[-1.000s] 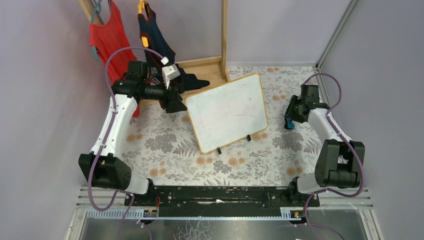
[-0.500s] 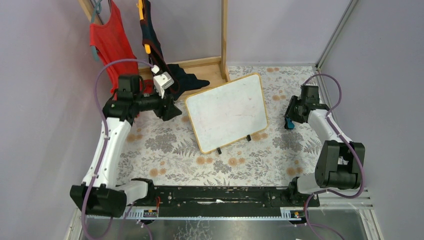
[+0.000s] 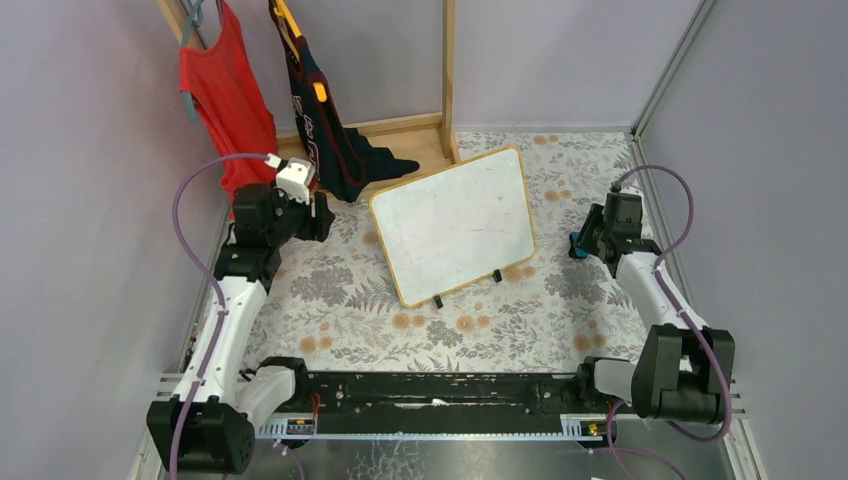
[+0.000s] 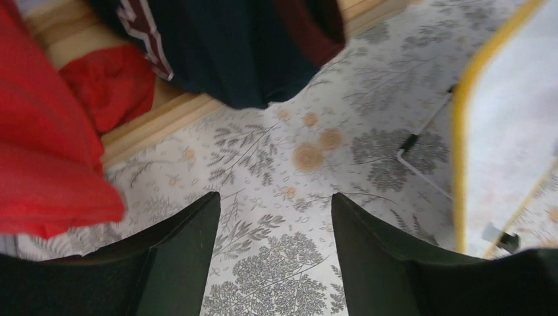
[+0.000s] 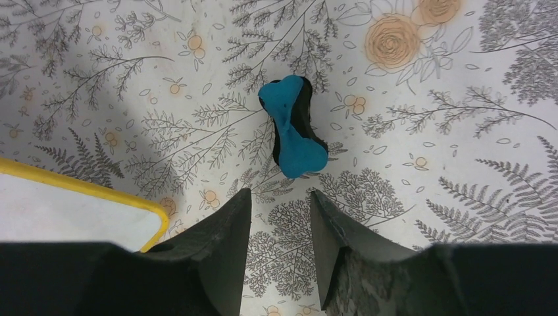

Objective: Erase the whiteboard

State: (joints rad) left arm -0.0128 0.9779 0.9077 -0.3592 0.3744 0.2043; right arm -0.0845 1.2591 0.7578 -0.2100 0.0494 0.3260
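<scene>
The rectangular white board with rounded corners and a thin yellow frame (image 3: 455, 225) sits mid-desk, turned slightly askew, its two small black feet (image 3: 438, 300) at its 6 o'clock edge. From above its face looks nearly blank, with only faint marks.

At 3 o'clock from it, near but apart, a small black block with a blue bone-shaped top (image 5: 293, 128) lies on the grey floral-print desk (image 3: 340, 290). The right claw (image 5: 276, 243) hovers just beside this block, fingers spread, nothing between them.

At 9 o'clock from the board the left claw (image 4: 273, 263) hangs over the floral print, fingers wide apart and empty.

Towards 10 and 11 o'clock a dark navy garment (image 3: 320, 130) and a red sleeveless top (image 3: 225, 100) hang on a light wooden rack (image 3: 448, 70).
</scene>
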